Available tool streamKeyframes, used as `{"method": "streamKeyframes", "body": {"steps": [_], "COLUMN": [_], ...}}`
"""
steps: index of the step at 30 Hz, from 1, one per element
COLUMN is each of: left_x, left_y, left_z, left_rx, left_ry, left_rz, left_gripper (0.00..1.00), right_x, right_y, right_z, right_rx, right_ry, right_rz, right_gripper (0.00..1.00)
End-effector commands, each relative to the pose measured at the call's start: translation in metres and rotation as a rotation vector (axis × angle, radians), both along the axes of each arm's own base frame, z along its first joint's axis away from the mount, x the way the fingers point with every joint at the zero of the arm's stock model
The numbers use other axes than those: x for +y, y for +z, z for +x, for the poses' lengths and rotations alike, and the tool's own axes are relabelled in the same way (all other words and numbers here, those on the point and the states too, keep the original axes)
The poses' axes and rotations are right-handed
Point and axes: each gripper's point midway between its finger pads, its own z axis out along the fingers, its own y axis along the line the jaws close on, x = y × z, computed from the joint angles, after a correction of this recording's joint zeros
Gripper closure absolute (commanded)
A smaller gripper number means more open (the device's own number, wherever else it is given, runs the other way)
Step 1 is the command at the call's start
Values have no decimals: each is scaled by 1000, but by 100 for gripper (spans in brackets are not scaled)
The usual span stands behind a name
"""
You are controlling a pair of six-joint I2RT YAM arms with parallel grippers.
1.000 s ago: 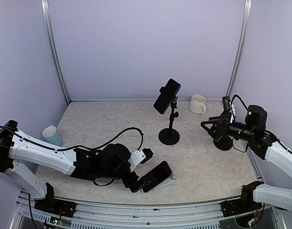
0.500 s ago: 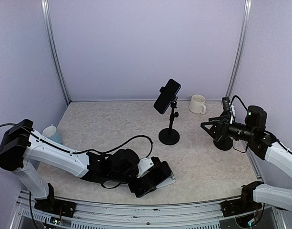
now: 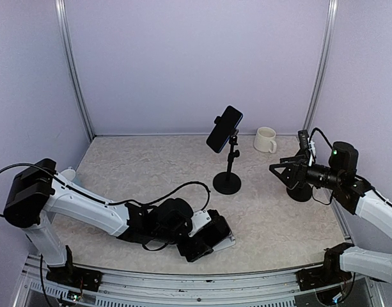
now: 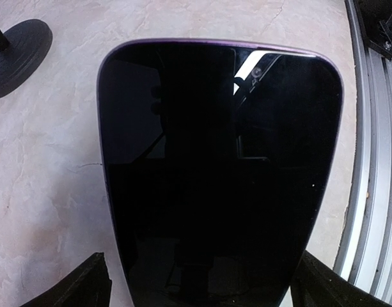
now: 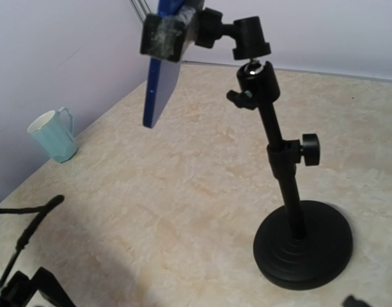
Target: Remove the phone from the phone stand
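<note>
A blue phone (image 3: 224, 128) sits tilted in the clamp of a black phone stand (image 3: 229, 169) at the table's middle; in the right wrist view the phone (image 5: 162, 83) shows edge-on above the stand (image 5: 282, 160). My right gripper (image 3: 282, 171) hovers open, right of the stand and apart from it. A second phone with a dark screen and purple rim (image 4: 218, 166) leans on a low whitish support near the front edge. My left gripper (image 4: 208, 288) is open, one finger at each side of this phone's near end (image 3: 215, 231).
A cream mug (image 3: 266, 139) stands at the back right. A light-blue mug (image 3: 68, 174) stands at the left, partly behind my left arm. Another black round base (image 3: 302, 192) sits under my right arm. The metal front rail (image 4: 375, 160) runs close to the leaning phone.
My left arm has reached to the right, sliding its gripper over the near end of the leaning phone. The right arm and the phone on the stand have not moved.
</note>
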Motion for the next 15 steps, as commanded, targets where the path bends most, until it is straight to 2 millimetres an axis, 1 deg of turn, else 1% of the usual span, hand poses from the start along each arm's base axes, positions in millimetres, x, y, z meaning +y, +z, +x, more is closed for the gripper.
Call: {"method": "streamKeyframes", "body": {"steps": [1, 7, 11, 15], "left_x": [-11, -9, -7, -5], "left_y": [8, 6, 7, 19], "left_z": [7, 8, 10, 13], "left_rx": [-15, -12, -14, -35], "left_ry": [-12, -11, 0, 15], "left_rz": [-40, -42, -50, -68], "left_gripper": [7, 16, 24, 33], "right_x": [-1, 0, 0, 0], "right_y": [-3, -3, -4, -4], "right_z": [0, 1, 2, 3], "right_rx": [-13, -12, -9, -12], "right_ry": [5, 5, 6, 5], "right_rz": [-5, -7, -8, -9], "right_gripper": [0, 0, 0, 0]}}
